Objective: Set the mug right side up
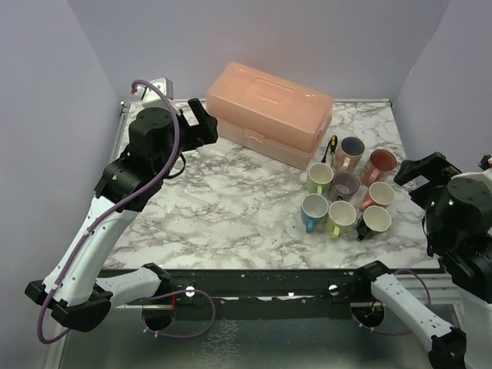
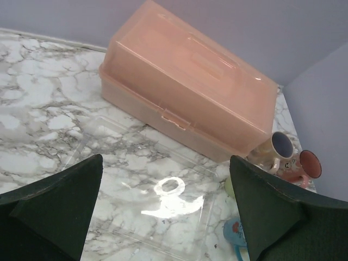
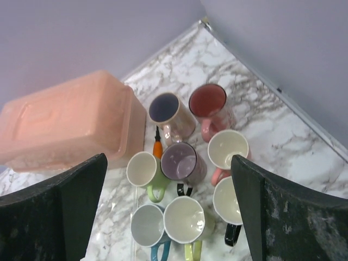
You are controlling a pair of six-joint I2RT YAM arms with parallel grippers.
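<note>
Right jaws spread wide and empty, raised off the bench's (image 1: 177, 231) right edge, eight mugs (image 1: 344, 185) clustered close beside, mouths showing, small tool (image 1: 331, 147) between them and pink lidded box (image 1: 270, 114), left jaws wide, empty, far left.

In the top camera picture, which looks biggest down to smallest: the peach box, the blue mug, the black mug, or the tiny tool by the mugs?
1. peach box
2. blue mug and black mug: they look about alike, so no ranking
3. tiny tool
</note>
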